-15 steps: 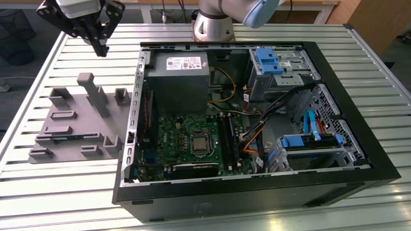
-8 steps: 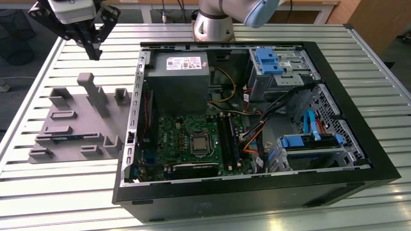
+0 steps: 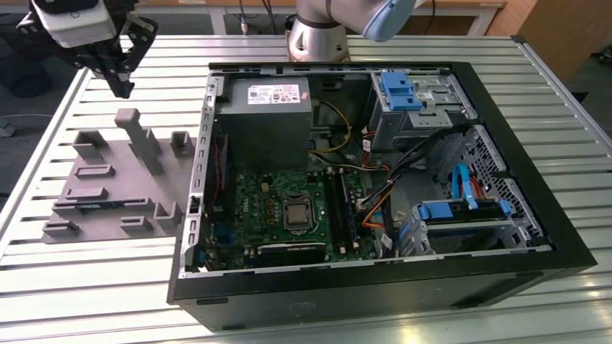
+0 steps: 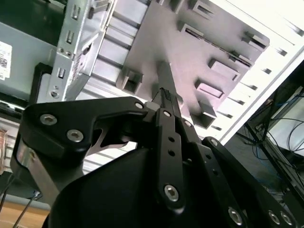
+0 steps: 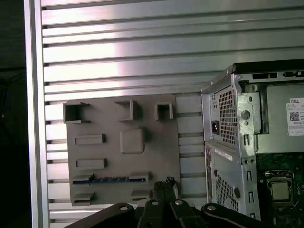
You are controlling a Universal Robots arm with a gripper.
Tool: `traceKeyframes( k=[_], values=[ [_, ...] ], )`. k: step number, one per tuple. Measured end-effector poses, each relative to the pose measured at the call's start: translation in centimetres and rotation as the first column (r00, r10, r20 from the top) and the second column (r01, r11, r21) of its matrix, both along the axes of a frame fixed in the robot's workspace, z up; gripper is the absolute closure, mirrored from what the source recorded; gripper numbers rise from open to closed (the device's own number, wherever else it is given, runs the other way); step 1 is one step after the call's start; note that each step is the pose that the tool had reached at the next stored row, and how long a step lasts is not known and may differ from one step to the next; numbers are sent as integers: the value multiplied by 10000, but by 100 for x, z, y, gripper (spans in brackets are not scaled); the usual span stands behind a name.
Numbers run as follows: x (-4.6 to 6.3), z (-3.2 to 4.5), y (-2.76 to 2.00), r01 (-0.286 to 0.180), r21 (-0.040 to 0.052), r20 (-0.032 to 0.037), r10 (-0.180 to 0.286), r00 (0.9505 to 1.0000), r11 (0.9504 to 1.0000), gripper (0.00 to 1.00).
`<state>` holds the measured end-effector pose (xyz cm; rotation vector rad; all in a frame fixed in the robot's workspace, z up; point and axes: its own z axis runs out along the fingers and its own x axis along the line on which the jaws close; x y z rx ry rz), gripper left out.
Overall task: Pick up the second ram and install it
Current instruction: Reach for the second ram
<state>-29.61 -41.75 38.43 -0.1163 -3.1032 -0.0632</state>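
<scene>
The second ram (image 3: 91, 206) is a thin dark-green strip standing on edge in a slot of the grey fixture plate (image 3: 115, 179), at the exterior view's left. In the first wrist view the ram (image 5: 111, 179) runs along the plate's (image 5: 123, 161) second row of slots from the near edge. My gripper (image 3: 125, 87) hangs high above the plate, well clear of the ram. Its fingers (image 5: 164, 185) are shut together with nothing between them, also seen in the second wrist view (image 4: 164, 95). The motherboard (image 3: 287, 208) lies inside the open case, with long memory slots (image 3: 342, 208) beside the silver processor.
The open black computer case (image 3: 383, 287) stands to the right of the plate, its metal side wall (image 3: 196, 193) close to the plate's edge. Inside it are a grey power supply (image 3: 268, 115), blue drive brackets (image 3: 397, 89) and orange cables. The slatted metal table (image 3: 86, 287) carries everything.
</scene>
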Motion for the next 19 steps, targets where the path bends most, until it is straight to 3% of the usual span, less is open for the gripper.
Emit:
traceKeyframes(
  k=[9,14,19],
  values=[
    [-385,-27,-16,-28,-1,0,28,10000,10000,89],
    [-397,-52,-28,-543,0,-2,543,9985,9985,89],
    [-511,-79,-99,-607,0,-2,607,9982,9982,89]
  ],
)
